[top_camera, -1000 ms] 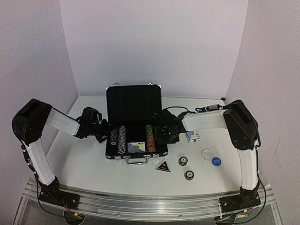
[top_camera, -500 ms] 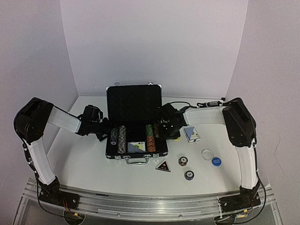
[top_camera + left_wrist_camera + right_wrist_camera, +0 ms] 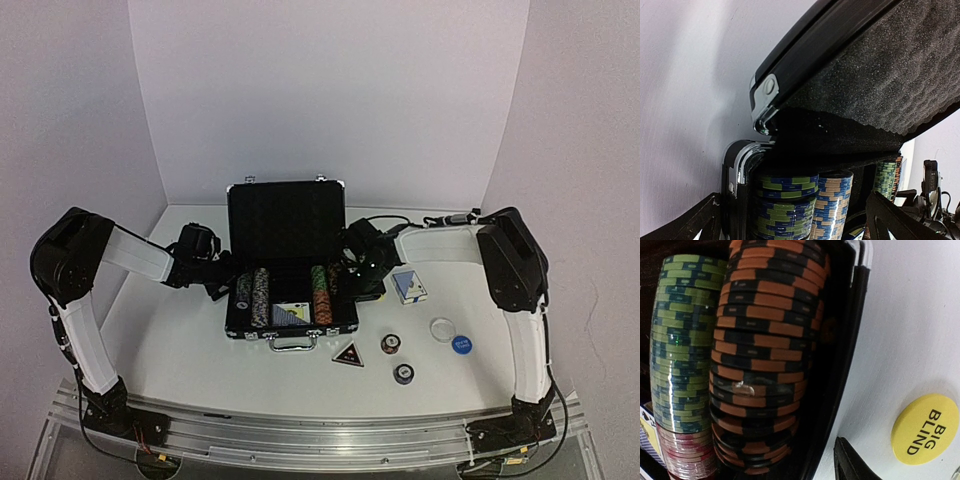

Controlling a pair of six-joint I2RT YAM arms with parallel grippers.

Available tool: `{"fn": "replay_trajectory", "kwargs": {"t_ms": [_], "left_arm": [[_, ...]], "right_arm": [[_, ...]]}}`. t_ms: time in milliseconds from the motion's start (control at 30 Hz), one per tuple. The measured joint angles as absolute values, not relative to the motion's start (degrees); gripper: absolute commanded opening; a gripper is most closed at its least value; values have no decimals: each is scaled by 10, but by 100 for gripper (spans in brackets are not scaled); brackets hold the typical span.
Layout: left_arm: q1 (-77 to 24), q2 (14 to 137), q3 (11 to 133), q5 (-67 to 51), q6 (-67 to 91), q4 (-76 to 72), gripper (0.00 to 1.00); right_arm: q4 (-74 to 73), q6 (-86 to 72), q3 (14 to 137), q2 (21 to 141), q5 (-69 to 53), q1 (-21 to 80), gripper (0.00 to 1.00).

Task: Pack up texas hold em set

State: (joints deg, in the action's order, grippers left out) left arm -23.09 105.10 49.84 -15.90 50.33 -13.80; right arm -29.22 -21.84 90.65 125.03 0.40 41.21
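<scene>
Okay, black briefcase [image 3: 290, 331] sits open mid-counter [image 3: 180, 350], lid upright, handle at 6 o'clock. Inside it, striped poker chips [image 3: 258, 298] stand in rows at the 9 and 3 o'clock ends, with a blue deck [image 3: 290, 314] between them. Left arm [image 3: 150, 262] is at the case's 9 o'clock end, jaws wide open and gripping nothing. Right arm [image 3: 440, 240] is at the 3 o'clock end. Only one finger [image 3: 852, 462] shows, so I cannot tell the state of the right jaws. Yellow disc [image 3: 925, 430] marked BIG BLIND lies on the counter just beside the case wall. Second deck [image 3: 408, 287] is at 3 o'clock of the case. Triangular marker [image 3: 348, 355] is at 5 o'clock, clear disc [image 3: 442, 327] and blue disc [image 3: 461, 345] at 4 o'clock.
</scene>
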Motion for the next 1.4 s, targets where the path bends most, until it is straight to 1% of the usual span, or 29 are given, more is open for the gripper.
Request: {"fn": "replay_trajectory", "kwargs": {"t_ms": [500, 700, 800, 967, 1233, 1400], "left_arm": [[-231, 1060, 510, -159, 496, -134, 100], [-231, 1067, 519, -159, 494, -134, 100], [-230, 1071, 524, -160, 494, -135, 100], [-230, 1076, 529, -161, 494, -135, 100], [-230, 1077, 532, -161, 491, -133, 100], [-230, 1077, 532, -162, 488, -133, 100]], "right_arm": [[-306, -205, 942, 1248, -2, 398, 48], [-316, -201, 955, 1248, -18, 385, 46], [-321, -195, 960, 1248, -30, 382, 43], [-326, -188, 972, 1248, -40, 379, 43], [-325, -182, 970, 1248, -49, 373, 42], [-324, -169, 942, 1248, -57, 372, 43]]}}
